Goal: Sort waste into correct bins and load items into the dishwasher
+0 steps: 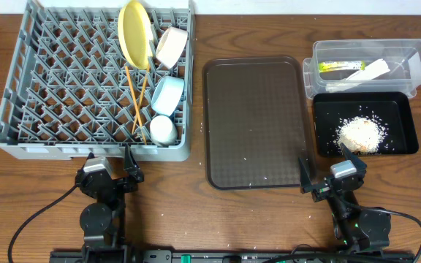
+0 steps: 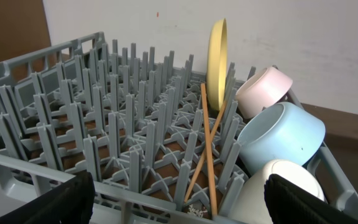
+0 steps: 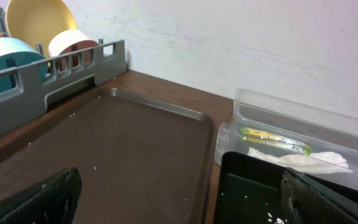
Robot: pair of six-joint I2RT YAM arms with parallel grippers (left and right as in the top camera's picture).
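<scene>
The grey dish rack [image 1: 64,88] holds the upright yellow plate [image 1: 135,33], the white bowl [image 1: 171,47], the light blue bowl [image 1: 167,96], the small white cup [image 1: 162,130] and two chopsticks [image 1: 138,102]. The left wrist view shows the plate [image 2: 216,62], blue bowl [image 2: 281,134] and chopsticks [image 2: 207,146]. The clear tub [image 1: 415,69] holds the green-and-yellow wrapper [image 1: 340,67] and white paper strip [image 1: 371,71]. The black tray [image 1: 404,135] holds the rice heap [image 1: 360,134]. My left gripper [image 1: 110,174] is open and empty at the rack's front edge. My right gripper [image 1: 329,177] is open and empty below the black tray.
The brown serving tray [image 1: 253,120] lies between the rack and the bins, with a few stray rice grains on it. Cables run from both arm bases.
</scene>
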